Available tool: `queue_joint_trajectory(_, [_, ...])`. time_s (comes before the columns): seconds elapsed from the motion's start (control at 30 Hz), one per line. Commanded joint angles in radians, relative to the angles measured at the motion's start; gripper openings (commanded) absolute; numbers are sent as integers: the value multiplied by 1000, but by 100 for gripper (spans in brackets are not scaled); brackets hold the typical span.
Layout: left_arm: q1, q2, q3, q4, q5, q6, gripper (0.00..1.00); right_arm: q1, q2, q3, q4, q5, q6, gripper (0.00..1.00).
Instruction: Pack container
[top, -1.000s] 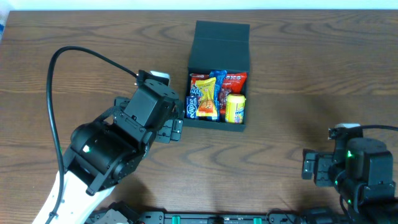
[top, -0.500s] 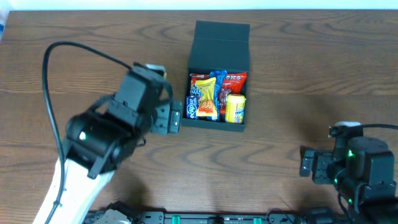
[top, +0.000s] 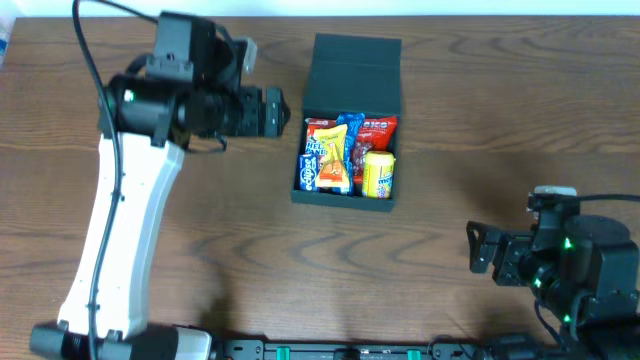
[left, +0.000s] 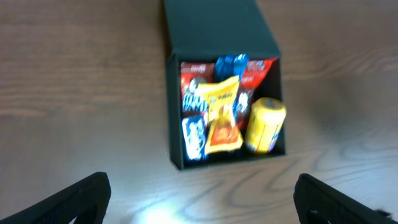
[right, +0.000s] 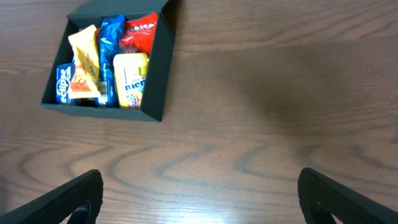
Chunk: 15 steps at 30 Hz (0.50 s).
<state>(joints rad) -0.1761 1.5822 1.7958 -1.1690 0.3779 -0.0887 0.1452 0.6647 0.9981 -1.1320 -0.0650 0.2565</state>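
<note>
In the overhead view the container (top: 357, 65) sits a little above the centre of the frame on the wooden table (top: 480, 120), with its flap lid folded back toward the upper edge, so the inside is open to see. It is already full of snacks: a yellow round tub (top: 378, 172) at the lower right corner, a blue packet (top: 309, 172) at the lower left, a yellow packet (top: 330, 155) in the middle, and a red packet (top: 378, 127) with a blue wrapper (top: 350, 125) at the top. What has changed in the last second is the left arm: it was low in the lower left of the frame, and it has swung up to the upper left. The left gripper (top: 274, 111) is now just beside the left wall of the container, near the hinge end, with its jaws spread wide and nothing between them. The right gripper (top: 480, 252) remains in the lower right, well apart from the box, also fully spread and empty; it has only reached slightly to the left. The snacks have not moved. I see no loose snack on the table, so I judge the filling is done and the next step is probably to close the lid.
</note>
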Motion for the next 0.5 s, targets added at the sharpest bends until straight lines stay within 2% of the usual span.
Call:
queue_joint_trajectory(0.0, [35,92,77,-2,103,26,95,-7,48,5,9,-11,20,99])
queue_joint_trajectory(0.27, [114,307,227,0,178,21,96,25,285,134,6,-10,19,99])
queue_joint_trajectory(0.4, [135,447,348,10,194,2,96,116,406,186,45,-10,25,99])
queue_joint_trajectory(0.47, [137,504,397,24,201,-17,95,171,447,186,69,15,73,99])
